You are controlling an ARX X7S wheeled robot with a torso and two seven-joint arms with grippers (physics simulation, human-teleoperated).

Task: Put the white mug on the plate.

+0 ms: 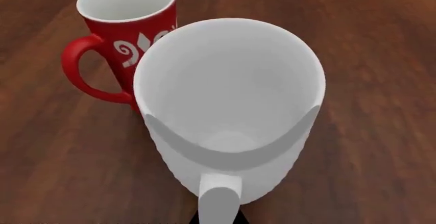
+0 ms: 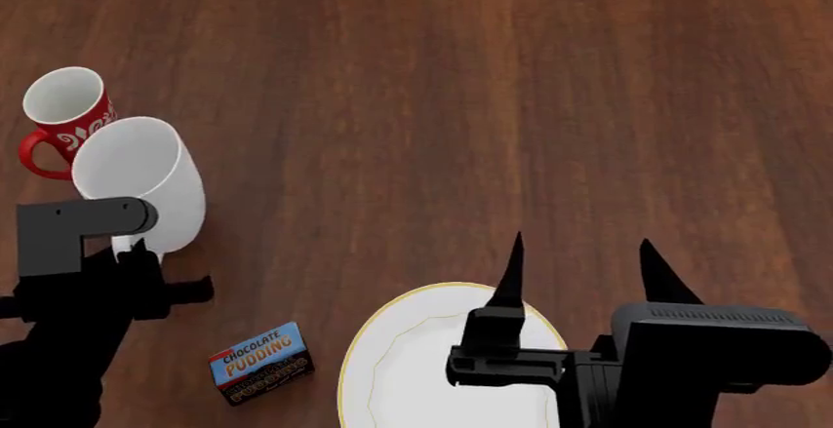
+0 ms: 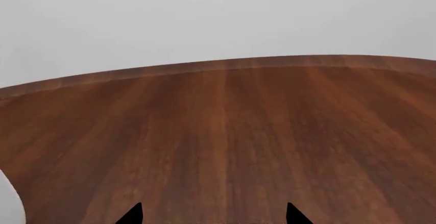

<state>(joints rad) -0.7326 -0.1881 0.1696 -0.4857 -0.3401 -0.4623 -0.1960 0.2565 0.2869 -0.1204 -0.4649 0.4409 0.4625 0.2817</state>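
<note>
white mug (image 2: pixel 143 179) beside red mug (image 2: pixel 62 111), left gripper (image 2: pixel 131 252) fingers hidden; right gripper (image 2: pixel 579 272) spread over plate (image 2: pixel 390 350).

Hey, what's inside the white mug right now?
The white mug is empty: the left wrist view shows bare white walls and bottom. Its handle covers part of the outside; the left jaws' grip is hidden.

We see white mug (image 2: pixel 140 182) far left on table (image 2: pixel 430 87), red mug (image 2: pixel 62 116) touching behind-left of it. Pudding box (image 2: pixel 261 364) nearer us, left of plate (image 2: pixel 404 360). Right gripper (image 2: pixel 579 267) over plate's right part.
</note>
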